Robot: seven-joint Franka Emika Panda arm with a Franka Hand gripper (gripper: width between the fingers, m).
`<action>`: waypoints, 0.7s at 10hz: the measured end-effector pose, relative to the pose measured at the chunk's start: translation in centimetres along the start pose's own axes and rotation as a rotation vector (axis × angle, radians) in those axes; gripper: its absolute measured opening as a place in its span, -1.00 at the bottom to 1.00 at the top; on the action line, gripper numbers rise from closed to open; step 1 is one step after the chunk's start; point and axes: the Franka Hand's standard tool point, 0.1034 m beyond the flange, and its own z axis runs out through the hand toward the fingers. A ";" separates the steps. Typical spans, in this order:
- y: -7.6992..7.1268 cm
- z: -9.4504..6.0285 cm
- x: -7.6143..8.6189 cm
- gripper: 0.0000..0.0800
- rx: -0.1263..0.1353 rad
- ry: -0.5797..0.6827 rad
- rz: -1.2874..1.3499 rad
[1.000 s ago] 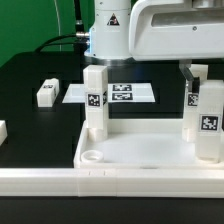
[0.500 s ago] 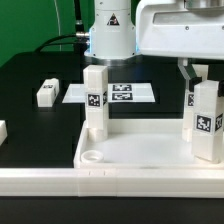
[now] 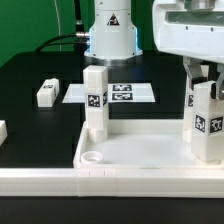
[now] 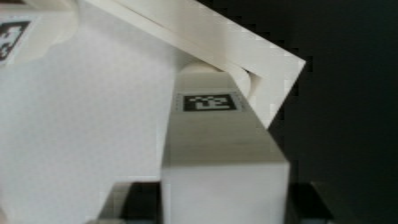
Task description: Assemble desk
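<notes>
Step three of the leg-fitting, by the look of it; jaws clamped round the top of the held leg (image 3: 206,122), upright at the front corner of the tabletop (image 3: 140,150) on the exterior view's right; two legs (image 3: 95,100) already standing in the back corners; other front socket (image 3: 91,157) empty; spare leg (image 3: 46,93) lying out on the black desk (image 3: 45,125); next up, probably seating the held leg fully, then easing the jaws apart.

Arm (image 3: 112,30) — glossy white rounded shell with a dark joint band at its foot. Hand (image 3: 203,80): white housing, black fingers (image 3: 190,72).
</notes>
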 end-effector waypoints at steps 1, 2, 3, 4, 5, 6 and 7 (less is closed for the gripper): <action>0.0 0.0 0.0 -0.28 0.000 -0.001 0.041; 0.0 0.0 0.0 -0.09 0.001 -0.001 0.041; 0.0 0.0 0.0 0.25 0.001 -0.001 -0.007; 0.0 0.0 0.0 0.25 -0.001 -0.001 -0.040; 0.1 0.1 -0.2 0.54 -0.009 0.001 -0.124; 0.0 0.1 -0.2 0.60 -0.003 0.007 -0.275; 0.0 0.1 -0.4 0.60 -0.007 0.007 -0.379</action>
